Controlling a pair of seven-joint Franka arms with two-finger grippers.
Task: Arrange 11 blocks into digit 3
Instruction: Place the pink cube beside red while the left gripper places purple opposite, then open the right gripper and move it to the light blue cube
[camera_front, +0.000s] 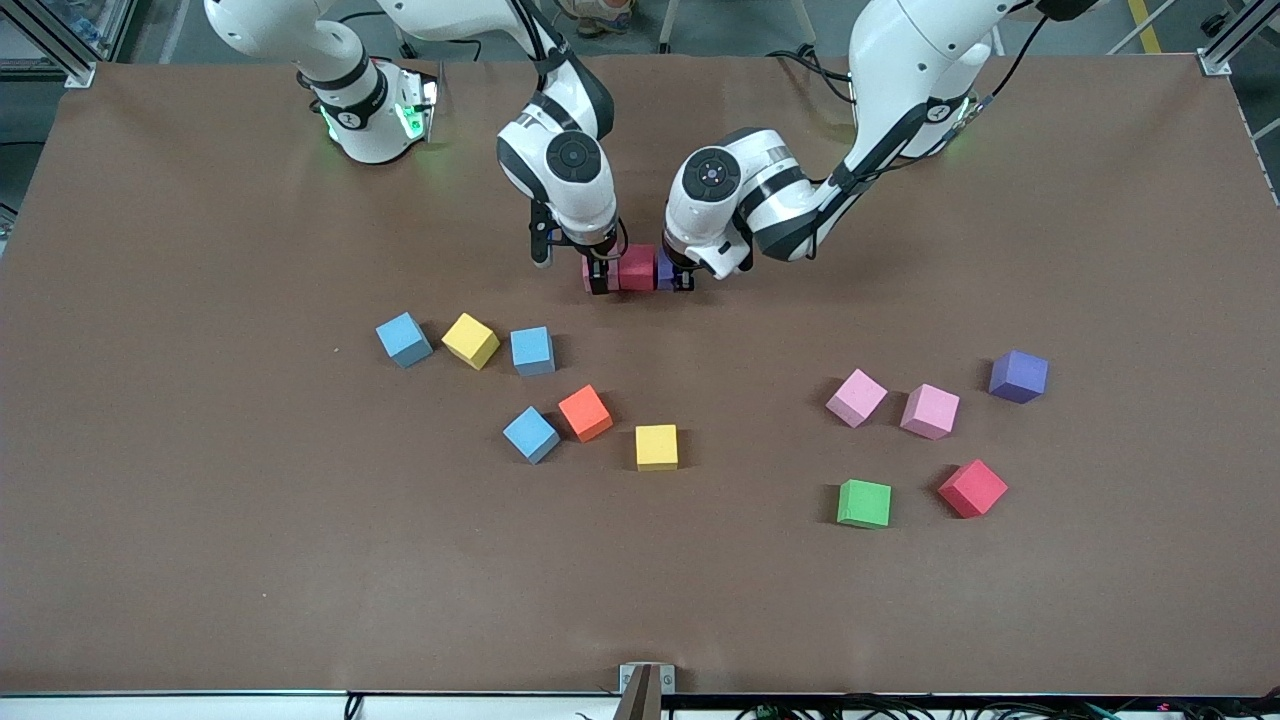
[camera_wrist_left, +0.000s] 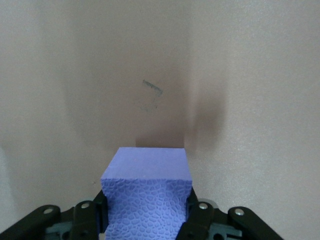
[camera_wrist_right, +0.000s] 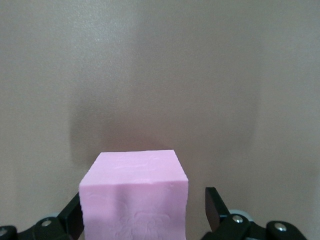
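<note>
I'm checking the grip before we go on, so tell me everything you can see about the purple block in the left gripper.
The purple block is a small matte foam cube with a pebbled texture on one face. The left gripper is shut on it, a finger pressing each side. In the front view it sits at the row's end toward the left arm, beside the red block, mostly hidden by the gripper. Whether it rests on the table cannot be told.

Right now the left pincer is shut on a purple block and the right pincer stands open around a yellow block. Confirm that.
Not quite. The right pincer stands open around a pink block, not a yellow one, as the right wrist view shows. The left pincer is indeed shut on a purple block.
</note>
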